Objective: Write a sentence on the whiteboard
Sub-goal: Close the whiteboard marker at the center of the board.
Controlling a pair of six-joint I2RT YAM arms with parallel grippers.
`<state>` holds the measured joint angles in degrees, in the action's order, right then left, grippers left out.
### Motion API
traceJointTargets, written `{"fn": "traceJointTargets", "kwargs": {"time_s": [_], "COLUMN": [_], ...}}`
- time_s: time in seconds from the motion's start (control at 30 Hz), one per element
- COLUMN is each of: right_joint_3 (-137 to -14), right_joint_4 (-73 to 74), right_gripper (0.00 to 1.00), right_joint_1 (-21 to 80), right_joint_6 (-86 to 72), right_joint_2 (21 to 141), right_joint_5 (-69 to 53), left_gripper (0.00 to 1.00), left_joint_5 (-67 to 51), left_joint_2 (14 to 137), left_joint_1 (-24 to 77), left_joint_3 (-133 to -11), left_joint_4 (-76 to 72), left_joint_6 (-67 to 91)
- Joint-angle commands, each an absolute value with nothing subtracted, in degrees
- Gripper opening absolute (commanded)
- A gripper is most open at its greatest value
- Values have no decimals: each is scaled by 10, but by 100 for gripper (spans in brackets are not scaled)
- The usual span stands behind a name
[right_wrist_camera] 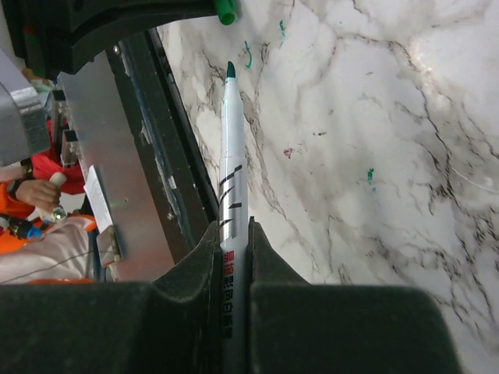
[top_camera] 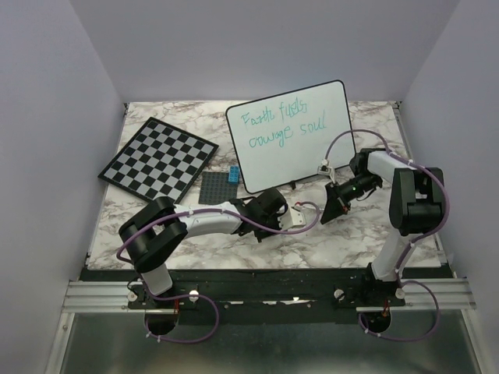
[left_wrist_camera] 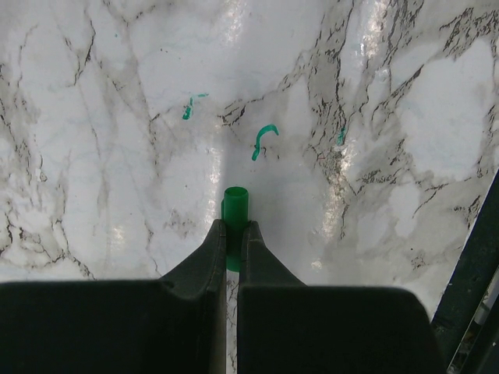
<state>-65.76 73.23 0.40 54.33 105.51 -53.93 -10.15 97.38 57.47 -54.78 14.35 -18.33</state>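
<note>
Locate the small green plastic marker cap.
Left wrist view: the green cap is clamped in the left gripper over the marble tabletop, facing the white marker held by the right gripper.

The green cap (left_wrist_camera: 235, 201) is half hidden between the left claw (left_wrist_camera: 234, 227) fingers; the marker (right_wrist_camera: 232, 140) runs out of sight inside the right claw (right_wrist_camera: 232, 230), its label blurred

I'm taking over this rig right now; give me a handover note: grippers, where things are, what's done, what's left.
Left gripper: jaws shut on the small green plastic marker cap.
Right gripper: jaws shut on the white-barrelled green marker, tip bare, aimed towards the cap.
Black-framed white whiteboard stands far-centre on the marble-patterned table; teal two-line handwritten sentence is on it.
Done: writing, apparently. Left: likely recapping the marker.
</note>
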Motion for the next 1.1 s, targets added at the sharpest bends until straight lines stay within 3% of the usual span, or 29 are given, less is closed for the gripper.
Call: {"fn": "traceJointTargets", "kwargs": {"time_s": [0.0, 0.43, 1.07], "right_joint_3": [-674, -677, -685], "right_joint_4": [744, 709, 688], "right_gripper": [1, 1, 1], "right_joint_1": [51, 166, 193], "right_joint_6": [529, 486, 464], "right_joint_2": [1076, 1132, 1149], "right_joint_5": [-519, -512, -513], "left_gripper": [2, 2, 2], "left_joint_5": [-114, -110, -125], "left_joint_2": [962, 942, 929], "left_joint_1": [580, 580, 587], "left_joint_3": [-536, -548, -547], "left_joint_4": [132, 143, 120], "left_joint_6": [-196, -193, -184]}}
